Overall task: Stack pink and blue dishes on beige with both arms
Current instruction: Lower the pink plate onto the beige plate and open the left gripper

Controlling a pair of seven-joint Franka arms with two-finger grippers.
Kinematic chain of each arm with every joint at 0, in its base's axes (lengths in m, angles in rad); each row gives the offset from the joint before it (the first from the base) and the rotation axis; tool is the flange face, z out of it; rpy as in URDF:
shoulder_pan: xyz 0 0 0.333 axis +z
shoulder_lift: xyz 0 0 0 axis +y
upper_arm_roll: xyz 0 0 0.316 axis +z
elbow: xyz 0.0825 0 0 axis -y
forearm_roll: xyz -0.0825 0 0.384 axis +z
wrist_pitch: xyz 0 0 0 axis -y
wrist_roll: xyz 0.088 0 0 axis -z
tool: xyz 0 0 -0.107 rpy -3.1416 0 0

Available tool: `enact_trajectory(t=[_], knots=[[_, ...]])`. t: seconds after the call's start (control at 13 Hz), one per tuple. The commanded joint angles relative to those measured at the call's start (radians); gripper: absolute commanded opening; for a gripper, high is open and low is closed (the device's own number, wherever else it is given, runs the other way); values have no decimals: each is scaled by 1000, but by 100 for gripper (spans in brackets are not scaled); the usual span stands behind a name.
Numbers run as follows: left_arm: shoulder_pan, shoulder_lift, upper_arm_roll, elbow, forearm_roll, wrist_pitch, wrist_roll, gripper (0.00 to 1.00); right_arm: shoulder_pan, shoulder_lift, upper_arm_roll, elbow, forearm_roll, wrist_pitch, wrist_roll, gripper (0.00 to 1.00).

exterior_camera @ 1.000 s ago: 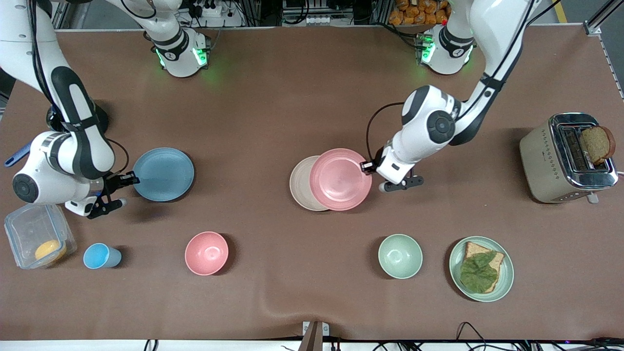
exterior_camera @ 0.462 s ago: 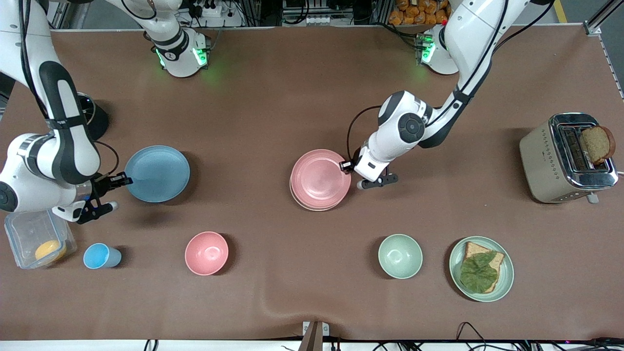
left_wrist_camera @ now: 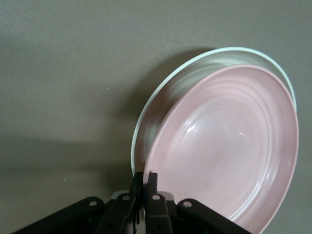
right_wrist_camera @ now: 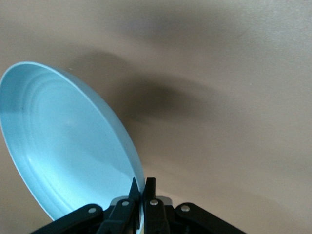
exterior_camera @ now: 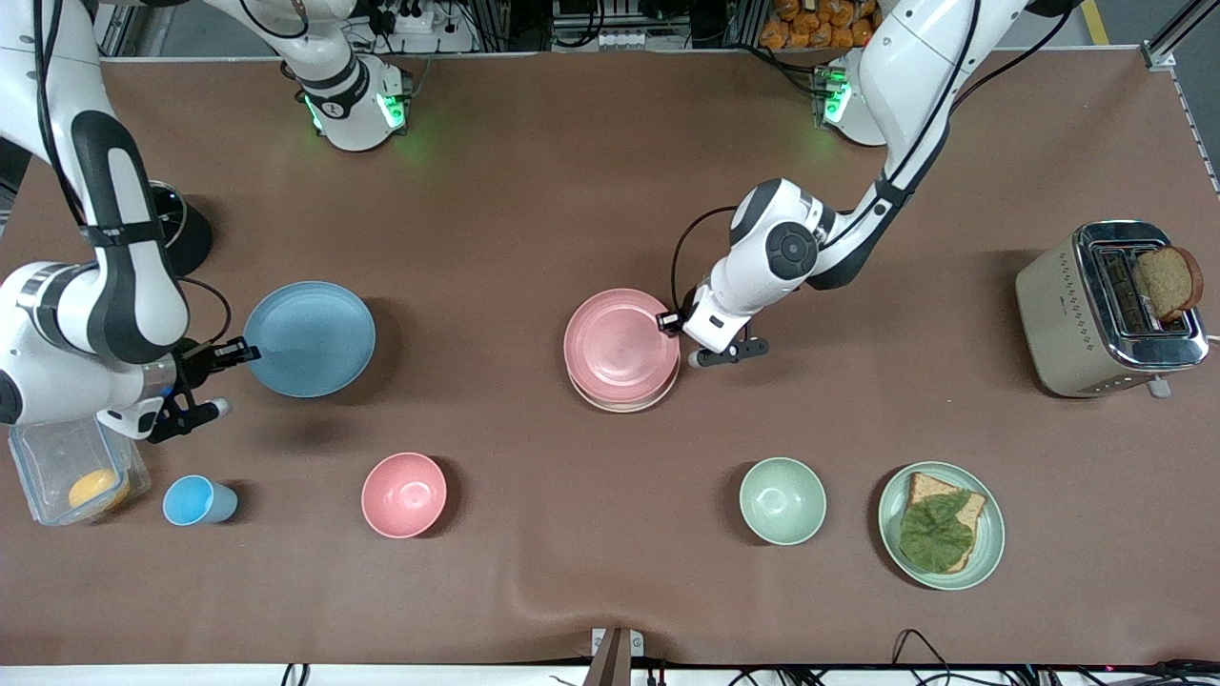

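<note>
Gripping the pink plate (exterior_camera: 621, 343) by its rim in the front view, the left hand (exterior_camera: 670, 321) holds it over the beige plate (exterior_camera: 624, 402), which shows only as a thin crescent under it. Right hand (exterior_camera: 246, 354) is clamped on the rim of the blue plate (exterior_camera: 310, 338), held above the table (exterior_camera: 534, 219) toward the right arm's end, shadow below it.

Left wrist view: fingers (left_wrist_camera: 151, 183) pinch the pink plate's (left_wrist_camera: 224, 146) edge; the plate under it (left_wrist_camera: 170, 85) pokes out past the pink rim.

Right wrist view: fingers (right_wrist_camera: 148, 187) pinch the blue plate's (right_wrist_camera: 63, 146) rim; plate tilted, off the table.
</note>
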State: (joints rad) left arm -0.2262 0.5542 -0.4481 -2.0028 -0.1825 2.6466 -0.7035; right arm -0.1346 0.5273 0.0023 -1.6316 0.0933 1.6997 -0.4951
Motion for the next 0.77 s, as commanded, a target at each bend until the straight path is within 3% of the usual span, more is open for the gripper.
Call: enact_trajectory(t=[0.0, 0.15, 0.62, 0.69], knots=[[-88, 16, 70, 22, -5, 21, -39, 0, 29, 2, -4, 47, 20, -60, 61, 0], [-145, 18, 126, 38, -5, 21, -59, 0, 38, 2, -4, 62, 29, -81, 79, 0], [-144, 20, 131, 41, -5, 21, -60, 0, 50, 0, -5, 92, 42, -110, 90, 0], [-139, 18, 131, 45, -5, 21, -60, 29, 50, 0, -5, 92, 49, -110, 90, 0]])
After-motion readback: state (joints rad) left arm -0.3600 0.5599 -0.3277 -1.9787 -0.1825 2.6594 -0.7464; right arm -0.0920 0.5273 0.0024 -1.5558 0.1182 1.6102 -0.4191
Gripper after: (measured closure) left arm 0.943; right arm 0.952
